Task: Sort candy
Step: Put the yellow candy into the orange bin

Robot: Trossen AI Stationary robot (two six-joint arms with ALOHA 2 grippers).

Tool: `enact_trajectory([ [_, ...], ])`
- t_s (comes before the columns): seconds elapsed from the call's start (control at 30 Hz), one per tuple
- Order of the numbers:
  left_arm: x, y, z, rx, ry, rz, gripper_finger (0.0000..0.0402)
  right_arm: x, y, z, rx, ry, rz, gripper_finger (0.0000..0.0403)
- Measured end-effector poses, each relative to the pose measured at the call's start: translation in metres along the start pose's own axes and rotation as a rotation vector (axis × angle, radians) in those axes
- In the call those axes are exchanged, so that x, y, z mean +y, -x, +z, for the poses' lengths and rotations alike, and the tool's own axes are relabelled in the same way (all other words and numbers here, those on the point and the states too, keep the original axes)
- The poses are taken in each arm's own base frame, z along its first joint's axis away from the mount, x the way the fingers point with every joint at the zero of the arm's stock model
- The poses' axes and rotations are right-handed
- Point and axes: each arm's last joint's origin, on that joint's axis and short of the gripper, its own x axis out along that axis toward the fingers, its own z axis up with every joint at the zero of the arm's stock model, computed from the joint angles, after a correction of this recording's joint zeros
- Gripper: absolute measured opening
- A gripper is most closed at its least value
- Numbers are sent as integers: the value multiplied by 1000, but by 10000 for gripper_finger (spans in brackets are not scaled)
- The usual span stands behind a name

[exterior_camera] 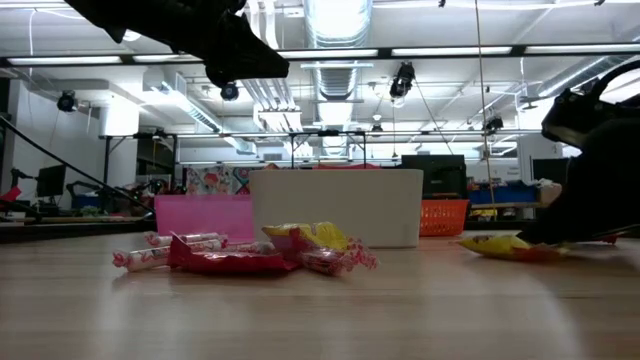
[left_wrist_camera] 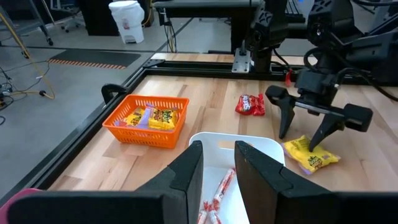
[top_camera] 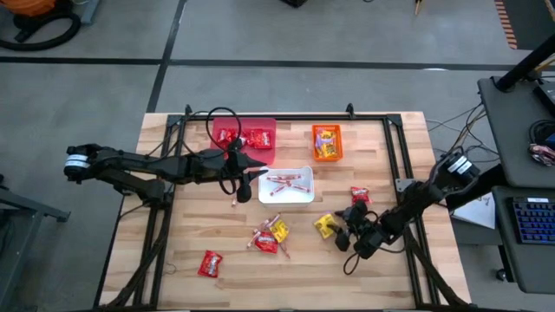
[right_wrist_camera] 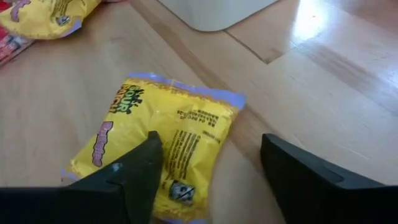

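My left gripper (top_camera: 253,178) (left_wrist_camera: 219,165) hangs open over the far-left corner of the white bin (top_camera: 299,198), which holds red-and-white sticks (left_wrist_camera: 219,188). My right gripper (top_camera: 345,232) (right_wrist_camera: 211,174) is open, pointing down at a loose yellow packet (right_wrist_camera: 163,140) (top_camera: 324,225) that lies flat on the table. Its fingers straddle one end of the packet. Red packets lie in the pink-red bin (top_camera: 269,126) and yellow ones in the orange bin (top_camera: 327,158). A small mixed pile (top_camera: 269,236), one red packet (top_camera: 358,195) and another red packet (top_camera: 210,263) lie loose. My right gripper has one fingertip (right_wrist_camera: 140,168) over the end of the yellow packet (right_wrist_camera: 180,186), coming from above with the fingers pointing down. I cannot tell whether it touches the packet. The packet lies flat on the wood.
A black metal frame (top_camera: 395,147) runs around the work area on the wooden table (top_camera: 390,277). The three bins stand close together at the far middle. Cables (top_camera: 217,117) loop by the pink-red bin. Bare wood shows between the loose candies near the front edge.
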Motion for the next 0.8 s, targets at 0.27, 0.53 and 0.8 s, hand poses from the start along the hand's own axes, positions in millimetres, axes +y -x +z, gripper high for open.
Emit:
enact_trajectory([
  [0.27,0,0,0,1,-1,0,78,5,3,6,-29,-4,29,130],
  [0.53,0,0,0,1,-15,0,77,10,4,10,-48,70,53,16],
  [0.8,0,0,0,1,-15,0,77,27,7,24,-84,128,85,9],
])
